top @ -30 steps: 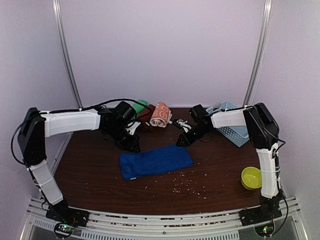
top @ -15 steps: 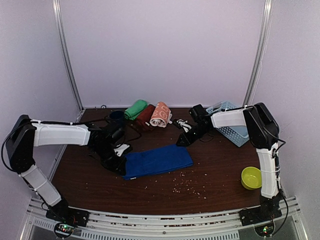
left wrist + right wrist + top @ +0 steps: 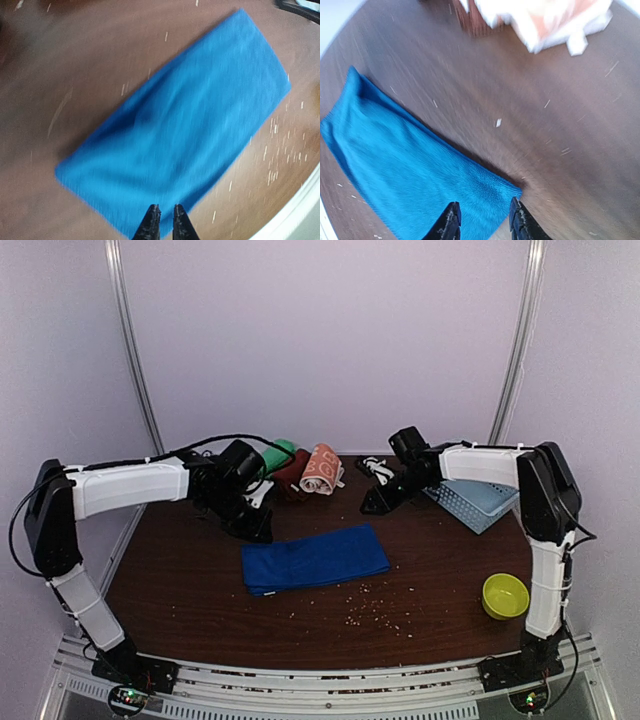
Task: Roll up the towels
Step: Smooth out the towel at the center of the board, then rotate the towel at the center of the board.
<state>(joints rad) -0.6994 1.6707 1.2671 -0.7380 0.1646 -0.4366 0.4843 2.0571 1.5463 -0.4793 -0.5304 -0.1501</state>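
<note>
Green [image 3: 283, 450], maroon [image 3: 294, 472] & bunny-print orange [image 3: 322, 468] towels sit rolled at far edge. Blue towel [image 3: 314, 558] lies flat mid-table, not yet rolled. Left gripper [image 3: 164, 224] nearly closed, empty, above its near-left end; right gripper [image 3: 484, 221] part open, empty, over far-right corner

A royal blue folded cloth towel [image 3: 315, 558] lies on the dark brown wooden surface [image 3: 440, 570], an orange rolled towel with white print [image 3: 321, 469] beyond, a yellow-green plastic bowl [image 3: 505, 595] right.
</note>
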